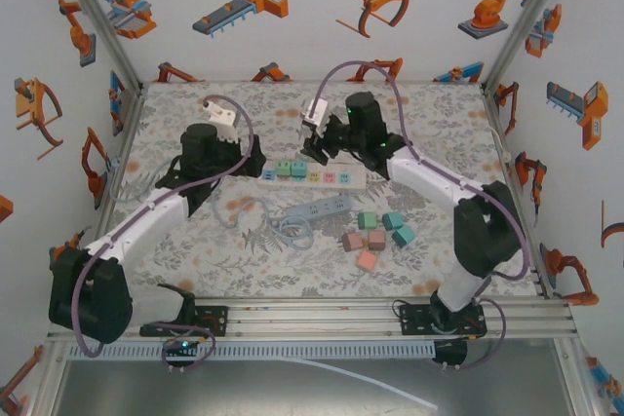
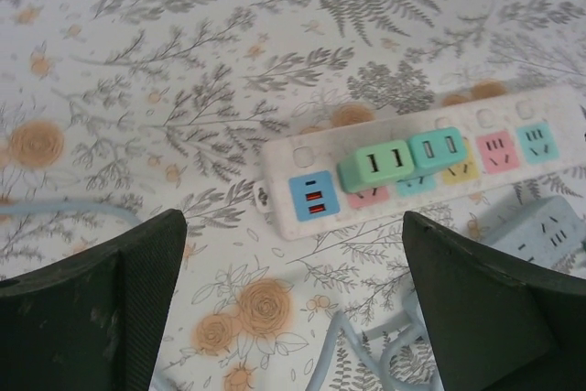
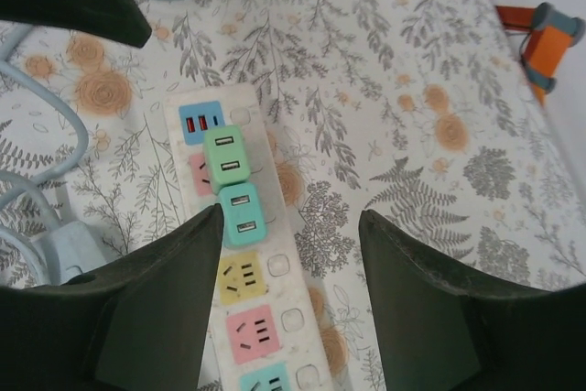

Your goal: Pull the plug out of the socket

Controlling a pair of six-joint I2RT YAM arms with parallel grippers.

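Note:
The white power strip (the socket) lies mid-table with coloured outlets. Two plugs sit side by side in it near its left end: a green plug and a teal plug. The same green plug and teal plug appear in the left wrist view. My right gripper hovers open high above the strip, its fingers well clear of the teal plug. My left gripper is wide open above bare cloth, short of the strip's USB end, holding nothing.
A blue-grey power strip with a looped cable lies in front of the white one. Several loose coloured plug blocks sit to its right. Printed walls close the table at the back and both sides.

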